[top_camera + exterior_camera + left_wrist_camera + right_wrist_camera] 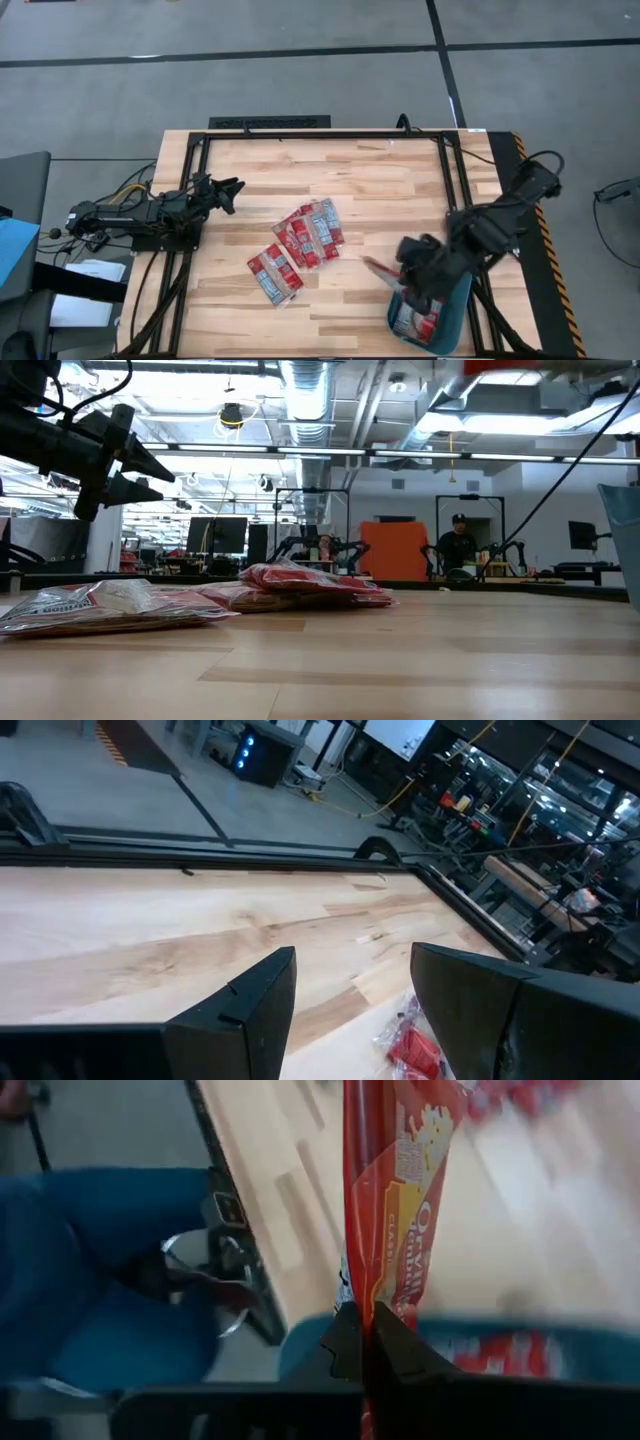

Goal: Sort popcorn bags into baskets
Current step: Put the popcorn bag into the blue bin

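Observation:
Several red popcorn bags [310,235] lie flat in a loose pile at mid-table, with one more [273,272] just nearer; the low view shows them too [300,585]. The teal basket [462,305] stands at the near right corner with bags [415,322] inside. My right gripper [398,268] is above the basket's left rim, shut on one red bag [377,267]. My left gripper [238,190] hovers open and level over the table's left part, holding nothing. My right gripper pinches one end of the red bag [372,1295] between its two fingers [345,1342]. It comes slanting down from the table's right side. The bag sticks out beyond the fingertips, seen edge-on, lifted clear of table and basket.
A black frame [320,135] runs along the table's far edge and down both sides. Bare wood lies between the pile and the basket. In the low view, the room behind shows a person [458,545] and screens.

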Action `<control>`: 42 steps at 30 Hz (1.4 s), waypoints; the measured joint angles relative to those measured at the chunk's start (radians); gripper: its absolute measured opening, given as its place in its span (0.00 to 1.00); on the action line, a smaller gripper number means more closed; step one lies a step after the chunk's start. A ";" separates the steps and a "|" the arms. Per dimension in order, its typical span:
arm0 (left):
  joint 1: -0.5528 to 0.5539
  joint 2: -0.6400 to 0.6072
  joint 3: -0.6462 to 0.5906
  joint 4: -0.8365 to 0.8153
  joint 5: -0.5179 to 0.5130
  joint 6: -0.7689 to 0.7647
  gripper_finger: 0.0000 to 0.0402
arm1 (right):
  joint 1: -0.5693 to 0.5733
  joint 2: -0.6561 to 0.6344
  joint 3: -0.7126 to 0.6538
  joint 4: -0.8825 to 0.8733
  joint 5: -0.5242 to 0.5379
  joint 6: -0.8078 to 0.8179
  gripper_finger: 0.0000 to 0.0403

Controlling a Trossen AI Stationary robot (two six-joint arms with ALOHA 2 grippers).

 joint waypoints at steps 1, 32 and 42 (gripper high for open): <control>0.000 0.000 0.000 0.000 0.000 -0.004 0.47 | 0.022 -0.007 0.000 -0.022 -0.007 0.076 0.01; 0.000 0.000 0.000 0.000 0.000 0.007 0.47 | -0.004 0.223 0.000 -0.273 -0.485 0.948 0.03; 0.000 0.000 0.000 0.001 0.044 0.046 0.47 | -0.106 0.373 0.000 -0.370 -0.537 0.809 0.06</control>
